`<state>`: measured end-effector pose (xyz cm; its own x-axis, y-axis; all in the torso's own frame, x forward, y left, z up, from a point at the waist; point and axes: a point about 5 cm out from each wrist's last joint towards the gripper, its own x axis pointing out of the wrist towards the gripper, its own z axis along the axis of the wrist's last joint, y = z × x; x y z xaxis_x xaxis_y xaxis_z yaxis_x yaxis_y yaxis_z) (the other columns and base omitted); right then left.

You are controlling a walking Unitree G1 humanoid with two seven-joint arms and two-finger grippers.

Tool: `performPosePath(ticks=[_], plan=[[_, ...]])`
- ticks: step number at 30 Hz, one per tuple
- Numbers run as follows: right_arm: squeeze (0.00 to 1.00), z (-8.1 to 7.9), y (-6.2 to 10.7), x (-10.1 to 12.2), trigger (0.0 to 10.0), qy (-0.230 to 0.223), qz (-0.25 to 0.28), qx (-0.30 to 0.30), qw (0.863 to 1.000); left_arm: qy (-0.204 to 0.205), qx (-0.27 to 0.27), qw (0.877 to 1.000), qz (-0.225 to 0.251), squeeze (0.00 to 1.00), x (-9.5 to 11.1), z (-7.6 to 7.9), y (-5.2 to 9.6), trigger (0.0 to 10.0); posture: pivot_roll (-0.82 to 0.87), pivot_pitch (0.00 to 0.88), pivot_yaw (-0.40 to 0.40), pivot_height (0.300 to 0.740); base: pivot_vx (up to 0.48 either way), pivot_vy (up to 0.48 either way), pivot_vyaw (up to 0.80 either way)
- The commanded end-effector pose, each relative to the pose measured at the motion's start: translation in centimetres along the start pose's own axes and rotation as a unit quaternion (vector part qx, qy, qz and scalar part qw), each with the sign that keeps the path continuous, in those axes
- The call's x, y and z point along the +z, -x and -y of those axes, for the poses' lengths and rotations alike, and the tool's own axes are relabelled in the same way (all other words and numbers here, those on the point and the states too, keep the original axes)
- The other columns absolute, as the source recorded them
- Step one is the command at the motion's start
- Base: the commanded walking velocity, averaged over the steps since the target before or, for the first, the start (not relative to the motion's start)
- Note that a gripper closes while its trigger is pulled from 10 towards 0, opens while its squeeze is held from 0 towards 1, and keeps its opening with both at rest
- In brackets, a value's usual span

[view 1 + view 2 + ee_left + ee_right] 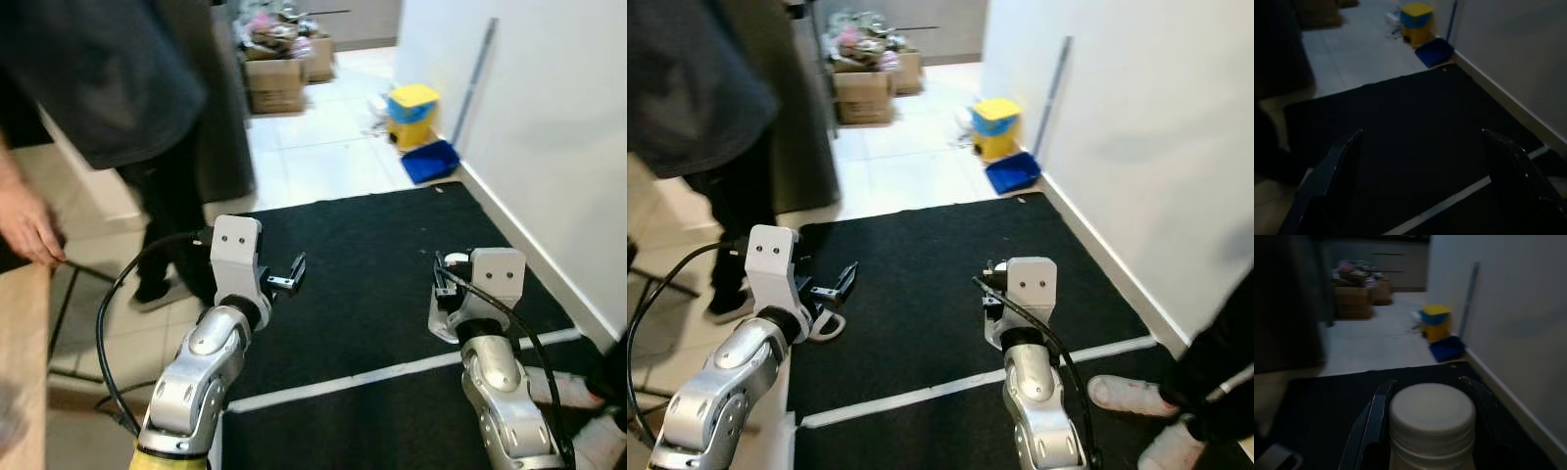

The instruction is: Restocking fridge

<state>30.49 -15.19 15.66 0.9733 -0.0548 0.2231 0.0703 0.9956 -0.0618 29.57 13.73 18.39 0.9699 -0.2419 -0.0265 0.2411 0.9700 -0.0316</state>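
Midway through a fridge restock, the humanoid stands on a black mat [372, 294] crossed by a white tape line [392, 372], both arms raised in front of it. Its right gripper [1430, 431] is clamped around a white-capped bottle [1431, 418], one black finger pressed to each side of the lid, as the right wrist view shows; from the head camera the bottle's cap [456, 260] just peeks out ahead of the wrist. The left gripper [1422, 161] carries nothing, its two fingers spread wide over the mat. A person [108, 88] in dark clothing stands close on the robot's left, one hand [29, 230] resting on the edge of a wooden counter [22, 362]. Ahead lie pale floor tiles [313, 147], cardboard boxes [274, 83], a yellow bin [411, 113] and a blue dustpan [429, 162] by the wall.

A tall fridge can be partly made out behind the person, and the robot appears to be carrying the bottle. The next move likely calls for reaching the fridge while keeping the bottle upright and clear of the person.
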Motion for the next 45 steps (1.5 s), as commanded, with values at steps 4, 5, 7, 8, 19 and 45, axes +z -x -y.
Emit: performPosePath(ticks=[4,5,7,8,19,45], plan=[[0.0,-1.1,0.9,-1.6,10.0,0.01,-0.018,0.036,0.999,-0.013,0.086,0.995,-0.045,0.0,-3.6,-2.2,1.3,10.0,-0.05,0.149,0.031,0.74,0.0,0.0,0.0],[0.0,-1.5,1.2,-2.1,10.0,0.013,-0.025,0.045,0.999,-0.009,0.107,0.993,-0.057,0.0,-4.5,-2.7,1.6,10.0,-0.05,0.149,0.031,0.74,0.0,0.0,0.0],[0.0,-1.7,1.5,-2.5,10.0,0.014,-0.03,0.052,0.998,-0.005,0.121,0.99,-0.065,0.0,-5.0,-3.0,1.9,10.0,-0.05,0.149,0.031,0.74,0.0,0.0,0.0],[0.0,-2.0,1.9,-3.2,10.0,0.02,-0.038,0.058,0.997,-0.011,0.141,0.987,-0.073,0.0,-6.0,-3.5,2.2,10.0,-0.05,0.149,0.029,0.74,0.0,0.0,0.0],[0.0,-1.3,4.9,-7.9,10.0,0.092,-0.097,0.038,0.99,-0.029,0.207,0.963,-0.169,0.0,-14.5,-5.0,5.7,10.0,-0.08,0.143,0.024,0.74,0.0,0.0,0.0],[0.0,-1.8,4.5,-7.5,10.0,0.091,-0.055,0.057,0.993,-0.066,0.129,0.981,-0.13,0.0,-14.9,-3.0,4.9,10.0,-0.07,0.135,0.01,0.74,0.158,0.0,0.0]])
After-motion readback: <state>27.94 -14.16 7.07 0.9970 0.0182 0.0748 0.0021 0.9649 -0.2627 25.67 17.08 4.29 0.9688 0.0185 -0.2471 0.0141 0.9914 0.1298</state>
